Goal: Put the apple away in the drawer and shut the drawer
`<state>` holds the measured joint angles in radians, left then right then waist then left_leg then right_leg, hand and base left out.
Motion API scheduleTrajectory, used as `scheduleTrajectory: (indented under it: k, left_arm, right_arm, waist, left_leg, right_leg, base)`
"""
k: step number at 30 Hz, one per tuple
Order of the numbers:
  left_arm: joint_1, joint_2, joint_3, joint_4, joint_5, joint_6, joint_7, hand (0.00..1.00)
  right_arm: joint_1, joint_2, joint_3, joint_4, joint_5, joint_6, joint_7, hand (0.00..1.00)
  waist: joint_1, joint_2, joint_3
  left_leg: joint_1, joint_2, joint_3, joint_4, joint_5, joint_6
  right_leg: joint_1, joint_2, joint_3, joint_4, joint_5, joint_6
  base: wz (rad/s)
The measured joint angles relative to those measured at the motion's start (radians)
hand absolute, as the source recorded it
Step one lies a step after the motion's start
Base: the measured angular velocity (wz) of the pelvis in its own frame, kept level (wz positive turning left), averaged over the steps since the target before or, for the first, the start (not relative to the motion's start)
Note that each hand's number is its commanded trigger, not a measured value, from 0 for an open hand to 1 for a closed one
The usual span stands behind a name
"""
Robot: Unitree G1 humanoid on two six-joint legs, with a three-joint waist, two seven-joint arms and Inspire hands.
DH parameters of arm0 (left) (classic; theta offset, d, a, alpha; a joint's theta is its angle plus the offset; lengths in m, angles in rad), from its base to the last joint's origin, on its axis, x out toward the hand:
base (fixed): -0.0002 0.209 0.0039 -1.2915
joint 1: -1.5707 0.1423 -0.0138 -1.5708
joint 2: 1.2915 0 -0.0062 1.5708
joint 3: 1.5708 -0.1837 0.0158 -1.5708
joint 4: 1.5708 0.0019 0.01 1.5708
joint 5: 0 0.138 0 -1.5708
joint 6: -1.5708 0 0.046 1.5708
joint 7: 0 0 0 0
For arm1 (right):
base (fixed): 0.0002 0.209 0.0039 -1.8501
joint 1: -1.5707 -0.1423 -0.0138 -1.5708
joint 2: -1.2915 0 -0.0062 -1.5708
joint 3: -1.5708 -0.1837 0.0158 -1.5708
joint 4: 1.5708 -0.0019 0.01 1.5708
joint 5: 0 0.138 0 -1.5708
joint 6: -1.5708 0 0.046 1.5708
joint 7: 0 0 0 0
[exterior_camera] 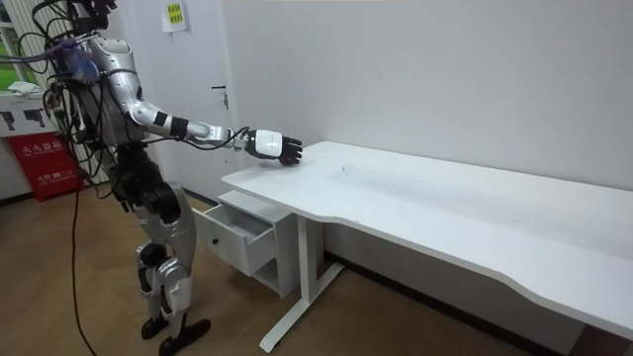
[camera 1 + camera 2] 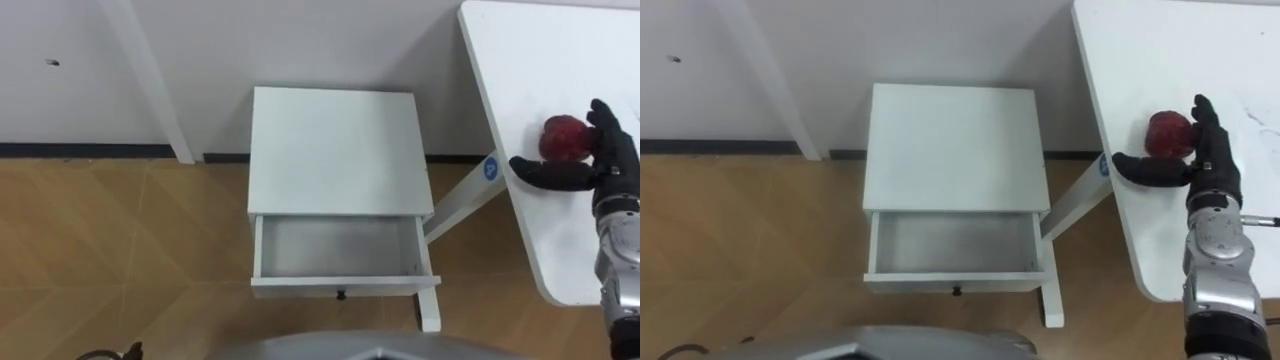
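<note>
Our right robot hand (image 2: 612, 160) comes in from the lower right of the left eye view and hovers just above the white bench (image 2: 540, 60). It lies open, with the thumb stretched out under the apple (image 2: 565, 137) and the fingers standing straight along the apple's far side. The fruit sits in that crook, touching the hand or just beside it, but nothing has closed round it. The apple is on the bench near the edge, well apart from the drawer (image 2: 335, 245), which is pulled out of the small white cabinet (image 2: 335, 150) and is bare inside. In the room view we stand on the wooden floor in front of the cabinet. Our right arm reaches out level toward the room view's right, so the robot hand (image 1: 282, 147) hangs over the near corner of the bench (image 1: 445, 198), above the drawer (image 1: 242, 232) and off to one side of it. The right eye view shows the same scene: the apple (image 2: 1168, 133) sits between thumb and fingers of the open robot hand (image 2: 1212, 165), and the drawer (image 2: 955, 243) waits open. We judge that we are at the first step, the pickup. The next move calls for curling the fingers firmly round the apple without nudging it, since it could roll. Then it must be lifted clear of the bench edge and carried across and down into the drawer before the front is pushed shut.
</note>
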<state>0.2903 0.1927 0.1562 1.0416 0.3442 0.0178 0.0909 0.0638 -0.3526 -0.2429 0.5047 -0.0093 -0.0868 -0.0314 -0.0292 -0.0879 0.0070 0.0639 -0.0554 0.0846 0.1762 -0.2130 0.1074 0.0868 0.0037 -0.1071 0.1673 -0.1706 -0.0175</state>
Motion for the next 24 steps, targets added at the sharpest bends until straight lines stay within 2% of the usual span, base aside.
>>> scheduleTrajectory:
  k: [8,24]
  left_arm:
    - [-0.006,0.016,-0.020,0.001,0.000,0.000,0.000,0.00]
    - [-0.009,0.017,-0.023,0.005,0.001,0.006,-0.015,0.00]
  right_arm:
    - [-0.006,-0.019,0.025,0.003,-0.040,-0.001,-0.013,1.00]
    - [-0.008,-0.017,0.074,-0.021,-0.111,-0.010,0.008,1.00]
  waist:
    - [0.006,0.000,-0.0014]
    - [0.013,0.001,-0.0043]
  left_leg:
    - [-0.001,0.000,-0.003,0.004,0.000,0.000]
    - [0.005,0.000,-0.001,0.006,0.000,0.000]
  right_leg:
    - [-0.001,0.000,-0.006,0.000,0.000,0.000]
    - [0.005,0.000,-0.002,0.000,0.000,0.000]
  base:
    - [0.00]
    - [0.00]
